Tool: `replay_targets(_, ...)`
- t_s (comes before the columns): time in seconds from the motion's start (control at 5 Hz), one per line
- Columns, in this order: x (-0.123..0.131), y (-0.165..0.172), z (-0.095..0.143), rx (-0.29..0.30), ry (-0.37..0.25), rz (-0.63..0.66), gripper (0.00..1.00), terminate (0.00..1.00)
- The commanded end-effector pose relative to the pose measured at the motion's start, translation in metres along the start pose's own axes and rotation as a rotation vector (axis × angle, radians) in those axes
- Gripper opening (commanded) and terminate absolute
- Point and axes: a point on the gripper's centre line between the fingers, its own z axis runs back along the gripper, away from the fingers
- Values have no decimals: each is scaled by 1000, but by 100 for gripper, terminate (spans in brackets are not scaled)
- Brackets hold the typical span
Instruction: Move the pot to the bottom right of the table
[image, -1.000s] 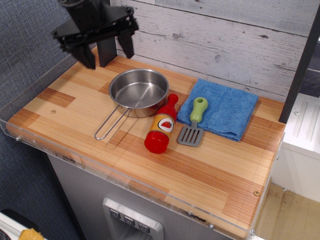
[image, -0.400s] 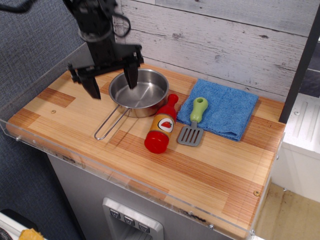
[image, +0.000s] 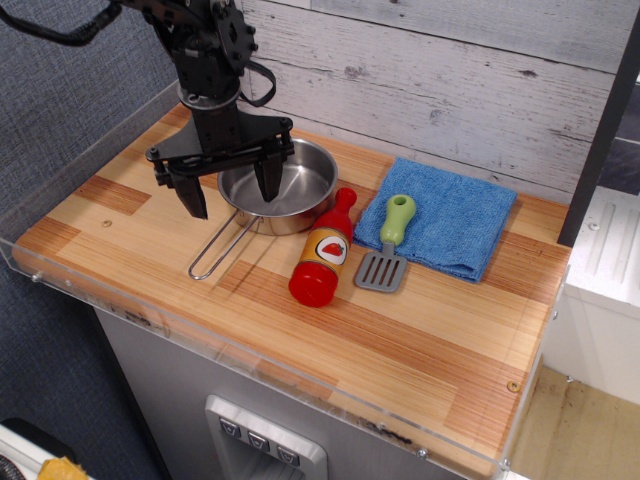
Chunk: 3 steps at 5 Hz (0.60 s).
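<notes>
The pot (image: 300, 185), a shallow shiny steel pan with a thin wire-loop handle (image: 220, 250), sits at the back left of the wooden table (image: 420, 340). My black gripper (image: 232, 194) hangs open over the pot's left rim. One finger (image: 193, 192) is outside the rim on the left. The other finger (image: 268, 178) is down inside the pan. The jaws straddle the rim and hold nothing.
A red bottle (image: 322, 252) lies just right of the pot, its neck touching the rim. A green-handled grey spatula (image: 387, 247) lies partly on a blue cloth (image: 445, 220). A clear acrylic edge (image: 200, 335) runs along the table's front and left.
The gripper has come down from above the back left corner and moved right, so that its open fingers now straddle the pot's left rim. The pot has not moved.
</notes>
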Motion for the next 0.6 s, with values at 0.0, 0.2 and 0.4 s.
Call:
replay_targets(0.0,8,13,1,30,-35,47,100,0)
replay_targets(0.2,16,21,-3,48,-47,79,100,0)
replay_targets(0.4,15,19,-17,53,-35,62,100,0)
